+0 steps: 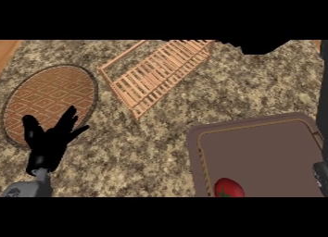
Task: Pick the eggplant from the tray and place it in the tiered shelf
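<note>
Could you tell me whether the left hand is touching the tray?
Apart. The head view shows the left hand at the lower left, with a wide stretch of bare counter between it and the tray.

Even, soft light; no marked shadows or glare

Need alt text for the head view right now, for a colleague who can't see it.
A brown rectangular tray at lower right holds a red round vegetable at its near edge; no eggplant shows. The slatted wooden tiered shelf lies top centre, and the left robot hand rests open by a round patterned brown mat.
</note>
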Robot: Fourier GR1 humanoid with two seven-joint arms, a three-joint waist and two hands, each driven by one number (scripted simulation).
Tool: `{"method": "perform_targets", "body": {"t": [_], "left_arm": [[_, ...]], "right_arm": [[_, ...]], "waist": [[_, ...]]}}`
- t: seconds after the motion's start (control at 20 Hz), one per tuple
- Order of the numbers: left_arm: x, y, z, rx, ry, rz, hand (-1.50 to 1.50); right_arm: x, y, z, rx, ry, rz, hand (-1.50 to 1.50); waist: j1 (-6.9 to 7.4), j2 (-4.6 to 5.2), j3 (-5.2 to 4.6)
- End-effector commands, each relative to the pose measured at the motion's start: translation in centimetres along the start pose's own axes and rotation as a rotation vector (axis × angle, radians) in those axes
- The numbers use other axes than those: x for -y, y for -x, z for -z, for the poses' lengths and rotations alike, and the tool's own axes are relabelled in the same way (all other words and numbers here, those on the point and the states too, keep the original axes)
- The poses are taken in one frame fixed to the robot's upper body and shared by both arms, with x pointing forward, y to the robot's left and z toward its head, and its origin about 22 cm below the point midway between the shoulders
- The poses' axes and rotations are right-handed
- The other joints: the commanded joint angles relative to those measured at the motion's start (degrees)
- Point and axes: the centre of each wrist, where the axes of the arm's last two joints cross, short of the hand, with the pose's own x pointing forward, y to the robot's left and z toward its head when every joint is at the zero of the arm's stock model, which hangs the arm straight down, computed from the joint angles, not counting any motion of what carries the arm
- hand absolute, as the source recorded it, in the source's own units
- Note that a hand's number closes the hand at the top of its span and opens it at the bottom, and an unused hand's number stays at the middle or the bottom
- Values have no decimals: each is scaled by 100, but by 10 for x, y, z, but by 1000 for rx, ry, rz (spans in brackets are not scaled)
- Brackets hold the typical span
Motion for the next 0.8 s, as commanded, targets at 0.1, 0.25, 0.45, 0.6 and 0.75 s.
{"method": "perform_targets", "body": {"t": [0.1,0.25,0.45,0.6,0.75], "left_arm": [[13,9,1,-32,7,7,0],[-3,5,7,-45,-6,13,0],[-1,8,-2,-44,-5,-1,0],[4,14,2,-39,1,10,0],[12,-5,5,-42,10,19,0]], "right_arm": [[22,6,42,-15,27,7,150],[-3,11,57,2,-37,-19,150],[0,25,69,-2,-89,-78,150],[5,31,84,4,-66,-97,150],[-26,25,101,17,-91,-114,150]], "waist": [[80,61,-36],[32,46,-35],[76,50,-34],[127,85,-39],[82,55,-34]]}}
